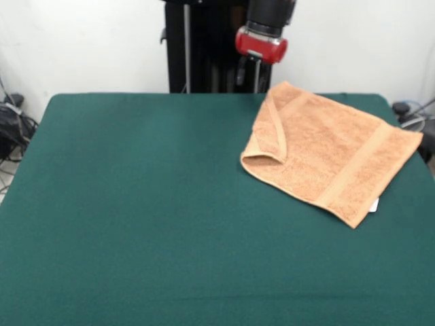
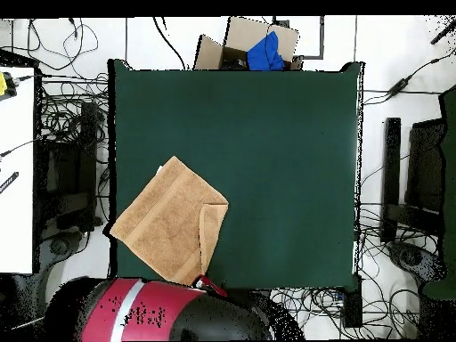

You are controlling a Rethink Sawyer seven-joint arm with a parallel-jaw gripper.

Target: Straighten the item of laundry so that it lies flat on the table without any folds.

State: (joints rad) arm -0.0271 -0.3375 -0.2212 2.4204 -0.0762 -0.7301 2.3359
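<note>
A lab: floor cables (image 2: pixel 62 107) ring the robot's table (image 2: pixel 267 134).

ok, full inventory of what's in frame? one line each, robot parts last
towel: 1, peach-orange, on the table near the robot's edge, one side folded over, partly overhanging a table edge in the overhead view
white tag: 1, white, peeking out under a towel corner
table: 1, dark green top
cardboard box: 1, brown, on the floor past the table's far edge, blue item inside
cables: many, black, on the floor around the table
arm: 1, red and black, at the towel's edge
claw: 1, dark, beside the towel's far corner, opening not discernible
</note>
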